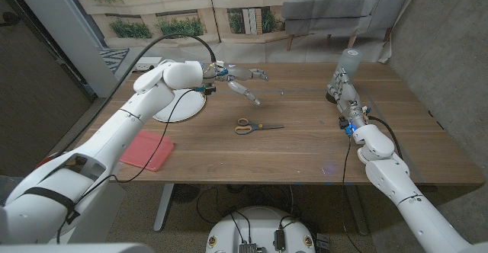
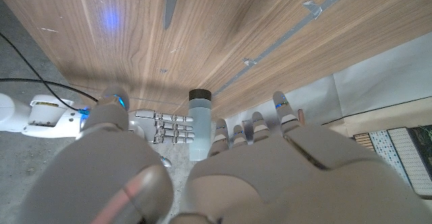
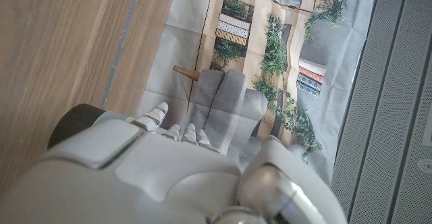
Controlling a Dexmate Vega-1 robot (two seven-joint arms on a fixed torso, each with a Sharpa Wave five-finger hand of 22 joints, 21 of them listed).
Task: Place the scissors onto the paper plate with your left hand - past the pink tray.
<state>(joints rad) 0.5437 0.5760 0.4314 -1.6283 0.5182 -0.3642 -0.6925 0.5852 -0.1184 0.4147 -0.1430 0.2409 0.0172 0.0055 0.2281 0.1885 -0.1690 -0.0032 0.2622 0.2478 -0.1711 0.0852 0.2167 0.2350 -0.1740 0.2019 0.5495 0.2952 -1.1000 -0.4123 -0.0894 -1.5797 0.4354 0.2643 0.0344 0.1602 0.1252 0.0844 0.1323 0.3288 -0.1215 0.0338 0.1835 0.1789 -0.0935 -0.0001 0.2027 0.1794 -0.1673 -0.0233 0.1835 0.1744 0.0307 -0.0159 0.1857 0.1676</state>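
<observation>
The scissors (image 1: 255, 126) lie flat near the middle of the wooden table (image 1: 305, 150), orange handles toward the robot's left, blades pointing right, with bare wood all round them. The left hand (image 1: 242, 81) hovers above the table beyond the scissors, fingers spread and holding nothing; from its wrist camera the same hand (image 2: 223, 163) shows its fingers apart. The paper plate (image 1: 180, 104) sits near the table's far left edge, partly covered by the left arm. The pink tray (image 1: 146, 149) lies at the near left edge, well apart from the scissors. On the right side, the right hand (image 1: 341, 89) stands close against a clear bottle (image 1: 348, 62) with a dark cap (image 2: 199, 95); whether it grips the bottle cannot be told. Open table lies between the scissors and the plate.
</observation>
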